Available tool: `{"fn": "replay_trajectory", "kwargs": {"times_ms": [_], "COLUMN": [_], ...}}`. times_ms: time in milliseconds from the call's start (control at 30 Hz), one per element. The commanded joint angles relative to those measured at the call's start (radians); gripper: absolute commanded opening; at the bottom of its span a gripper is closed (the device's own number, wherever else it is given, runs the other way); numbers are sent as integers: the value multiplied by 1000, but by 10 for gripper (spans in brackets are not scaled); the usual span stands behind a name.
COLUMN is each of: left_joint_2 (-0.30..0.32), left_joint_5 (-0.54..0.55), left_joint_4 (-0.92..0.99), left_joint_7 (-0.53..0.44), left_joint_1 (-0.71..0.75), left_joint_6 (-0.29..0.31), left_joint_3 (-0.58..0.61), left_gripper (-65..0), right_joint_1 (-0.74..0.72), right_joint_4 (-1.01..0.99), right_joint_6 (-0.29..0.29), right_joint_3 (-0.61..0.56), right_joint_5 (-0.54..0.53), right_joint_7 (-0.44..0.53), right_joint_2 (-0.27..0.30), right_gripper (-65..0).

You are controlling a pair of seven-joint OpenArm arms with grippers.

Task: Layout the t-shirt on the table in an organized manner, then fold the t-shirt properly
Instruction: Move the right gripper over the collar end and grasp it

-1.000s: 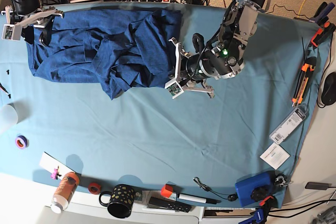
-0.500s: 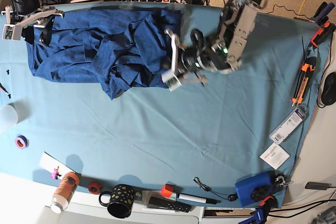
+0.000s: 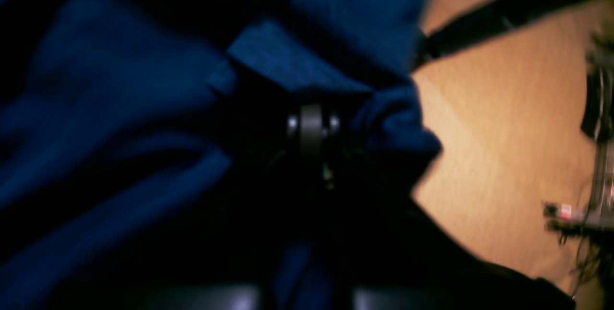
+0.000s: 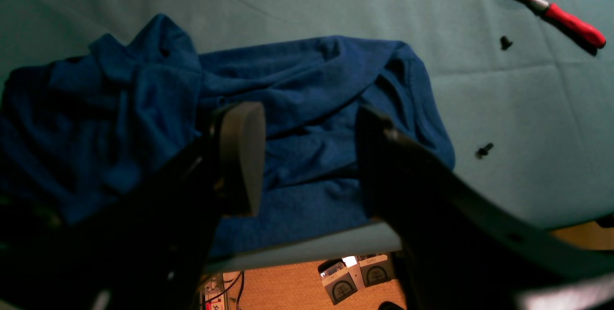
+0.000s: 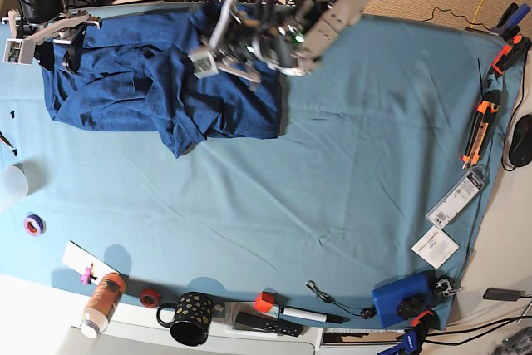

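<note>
Leftmost in the base view, over the far corner of the teal-clothed table [image 5: 332,205]: right gripper [image 4: 307,156], jaws spread wide, nothing held, poised above the heaped dark navy heathered t-shirt [image 5: 125,81] bunched along the far edge. Further right, above the bundle's middle: left gripper [image 5: 218,39], clamped tight on a pinch of navy fabric. Best handled by lifting slowly, drawing the caught layer outward, keeping cloth taut and wrinkle-free.

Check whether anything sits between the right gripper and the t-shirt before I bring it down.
Nothing visible does. The right gripper hangs open directly over the t-shirt at the table's edge; the screwdriver and small black bits lie off to the side.
</note>
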State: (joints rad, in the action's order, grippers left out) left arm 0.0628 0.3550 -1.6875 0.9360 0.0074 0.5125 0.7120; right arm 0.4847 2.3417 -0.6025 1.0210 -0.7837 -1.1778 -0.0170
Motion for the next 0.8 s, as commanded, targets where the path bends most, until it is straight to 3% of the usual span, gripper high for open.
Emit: {"fn": "replay_trajectory", "kwargs": {"times_ms": [0, 333, 433, 533, 567, 633, 767], "left_joint_2": [-28, -112, -113, -113, -113, -113, -113], "left_joint_5": [-3, -16, 66, 256, 283, 227, -14], "left_joint_4": [-17, -42, -79, -101, -101, -101, -101], "left_joint_7": [-19, -16, -11, 19, 27, 28, 5], "left_joint_1": [-11, -25, -44, -66, -72, -74, -74], "left_joint_6": [0, 10, 20, 164, 186, 183, 48], "left_joint_3": [18, 69, 68, 68, 69, 68, 68], "left_gripper": [-650, -650, -650, -650, -650, -650, -650], "right_joint_1": [2, 2, 2, 2, 2, 2, 2], "right_joint_4": [15, 15, 15, 15, 15, 15, 15], "right_joint_6": [0, 0, -7, -38, -48, -71, -96], "right_joint_3": [7, 7, 6, 6, 6, 6, 5], "right_joint_5": [-13, -12, -13, -43, -63, -105, -294], "right_joint_7": [25, 25, 26, 22, 14, -14, -113], "right_joint_2": [9, 10, 12, 12, 12, 12, 12], "right_gripper": [-351, -351, -351, -351, -351, -351, -351]}}
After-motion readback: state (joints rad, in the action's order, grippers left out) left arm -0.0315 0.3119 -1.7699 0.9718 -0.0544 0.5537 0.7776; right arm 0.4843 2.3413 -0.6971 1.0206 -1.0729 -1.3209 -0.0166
